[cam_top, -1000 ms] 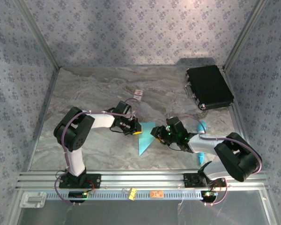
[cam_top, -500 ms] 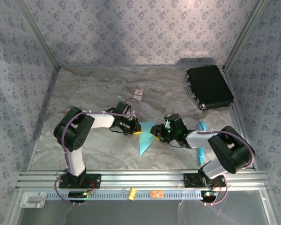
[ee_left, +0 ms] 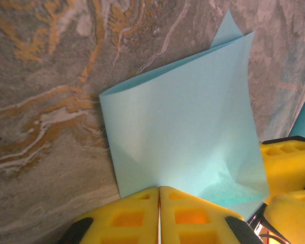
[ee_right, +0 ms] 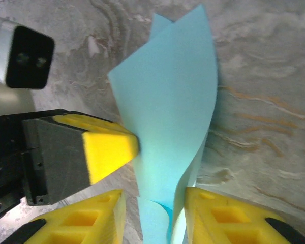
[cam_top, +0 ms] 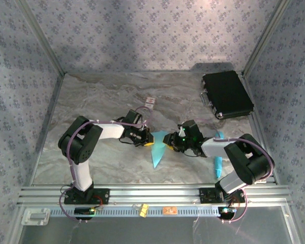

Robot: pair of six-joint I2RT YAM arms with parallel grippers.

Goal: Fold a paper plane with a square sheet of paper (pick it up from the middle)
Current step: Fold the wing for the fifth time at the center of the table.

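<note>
Found the folded light-blue paper sheet (cam_top: 158, 149) near the middle of the grey marbled surface (cam_top: 101, 96), between the two tools, tapering to a point toward the near edge. Saw the left tool (cam_top: 148, 139) pinched fully together on the sheet's edge (yellow pads meeting in the left wrist view, paper (ee_left: 183, 127) fanning out from them). Saw the right tool (ee_right: 153, 203) part-way open, straddling the sheet's narrow end with a gap on one side, clamping nothing. Noted a slim cyan pen-like stick (cam_top: 218, 165) under the right arm, its middle covered by that arm. Noted a black case (cam_top: 226, 94) well apart at the far right, and a small white card with red marks (cam_top: 151, 101) beyond the left tool.
</note>
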